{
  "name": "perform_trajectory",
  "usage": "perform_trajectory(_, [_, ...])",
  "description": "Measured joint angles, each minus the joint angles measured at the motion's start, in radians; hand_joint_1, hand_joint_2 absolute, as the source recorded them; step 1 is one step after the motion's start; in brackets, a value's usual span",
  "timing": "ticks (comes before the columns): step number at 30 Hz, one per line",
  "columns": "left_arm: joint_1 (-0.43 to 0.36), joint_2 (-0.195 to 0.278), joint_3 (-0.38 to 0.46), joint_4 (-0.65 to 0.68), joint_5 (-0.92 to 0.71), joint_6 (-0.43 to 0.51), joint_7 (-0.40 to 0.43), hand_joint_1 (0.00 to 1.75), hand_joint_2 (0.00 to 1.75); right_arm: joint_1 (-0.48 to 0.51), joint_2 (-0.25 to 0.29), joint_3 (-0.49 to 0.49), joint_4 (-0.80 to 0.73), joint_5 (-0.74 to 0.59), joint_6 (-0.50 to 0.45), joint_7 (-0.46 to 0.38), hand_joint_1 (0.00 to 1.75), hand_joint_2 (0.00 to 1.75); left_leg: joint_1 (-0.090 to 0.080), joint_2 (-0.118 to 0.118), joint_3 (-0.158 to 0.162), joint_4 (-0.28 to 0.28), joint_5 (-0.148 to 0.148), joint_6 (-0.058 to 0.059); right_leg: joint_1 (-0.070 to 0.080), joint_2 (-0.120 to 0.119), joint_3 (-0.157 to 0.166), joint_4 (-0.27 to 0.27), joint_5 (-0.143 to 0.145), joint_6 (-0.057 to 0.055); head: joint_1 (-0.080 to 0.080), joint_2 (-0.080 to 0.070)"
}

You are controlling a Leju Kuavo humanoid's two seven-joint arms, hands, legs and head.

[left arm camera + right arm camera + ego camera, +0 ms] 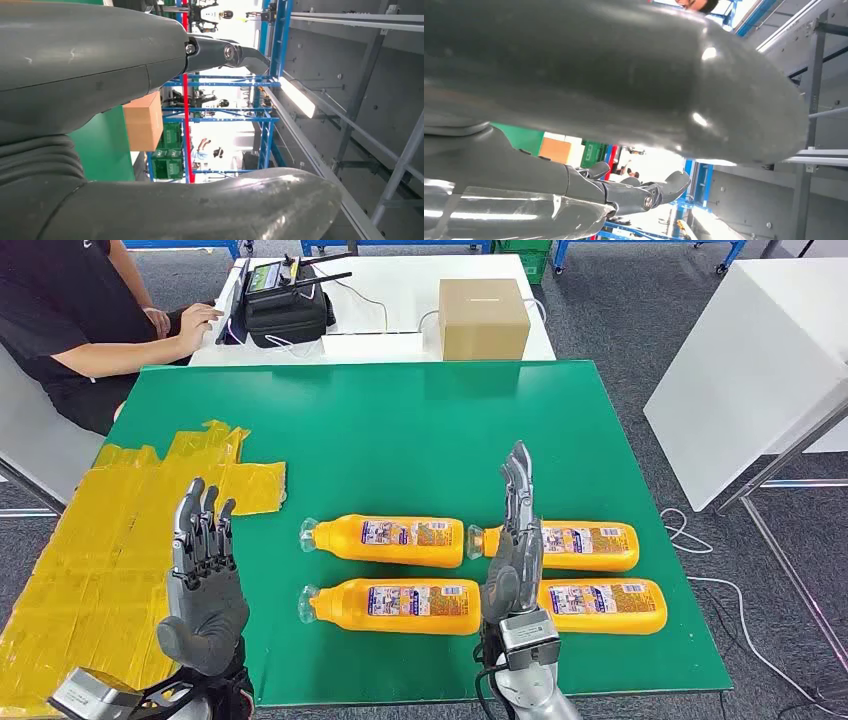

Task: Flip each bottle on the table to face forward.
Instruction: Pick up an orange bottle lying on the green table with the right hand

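Several orange bottles lie on their sides on the green table [400,420], labels up, in two rows. The far left bottle [385,538] and near left bottle [395,604] have their caps to the left. Beside them lie the far right bottle [580,545] and near right bottle [605,606]. My right hand [515,560] is raised between the left and right pairs, fingers straight and pointing up, holding nothing; it hides the near right bottle's cap end. My left hand [203,575] is raised at the table's near left, fingers apart and empty. Both wrist views show the straight fingers [220,52] [644,192].
Yellow tape [120,540] covers the table's left part. Behind the green table a white table carries a cardboard box [483,318] and a black device [285,300]. A person [80,320] sits at the far left. A white cabinet [760,370] stands to the right.
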Motion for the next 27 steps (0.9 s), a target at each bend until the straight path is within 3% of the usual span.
perform_trajectory(9, [0.0,0.0,0.0,0.0,0.0,0.0,0.0,0.05,0.0,0.0,0.0,0.0,0.0,0.0,0.0,0.0,0.0,0.0,0.0,0.0,0.0,0.0,0.0,0.0,0.0,0.0,0.0,0.0,0.0,0.0,0.0,0.0])
perform_trajectory(10, [0.0,0.0,0.0,0.0,0.0,0.0,0.0,0.48,0.0,0.0,0.0,0.0,0.0,0.0,0.0,0.0,0.36,0.0,0.0,0.0,0.0,0.0,0.0,0.0,0.0,0.0,0.0,0.0,0.0,0.0,0.0,0.0])
perform_trajectory(13, [0.0,0.0,0.0,0.0,0.0,0.0,0.0,1.75,0.0,0.0,0.0,0.0,0.0,0.0,0.0,0.0,1.67,0.0,0.0,0.0,0.0,0.0,0.0,0.0,0.0,0.0,0.0,0.0,0.0,0.0,0.0,0.0])
perform_trajectory(14, [0.0,0.0,0.0,0.0,0.0,0.0,0.0,1.75,0.0,0.0,0.0,0.0,0.0,0.0,0.0,0.0,1.75,0.0,0.0,0.0,0.0,0.0,0.0,0.0,0.0,0.0,0.0,0.0,0.0,0.0,0.0,0.0])
perform_trajectory(27, [0.0,0.0,0.0,0.0,0.0,0.0,0.0,1.75,0.0,0.0,0.0,0.0,0.0,0.0,0.0,0.0,1.75,0.0,0.0,0.0,0.0,0.0,0.0,0.0,0.0,0.0,0.0,0.0,0.0,0.0,0.0,0.0])
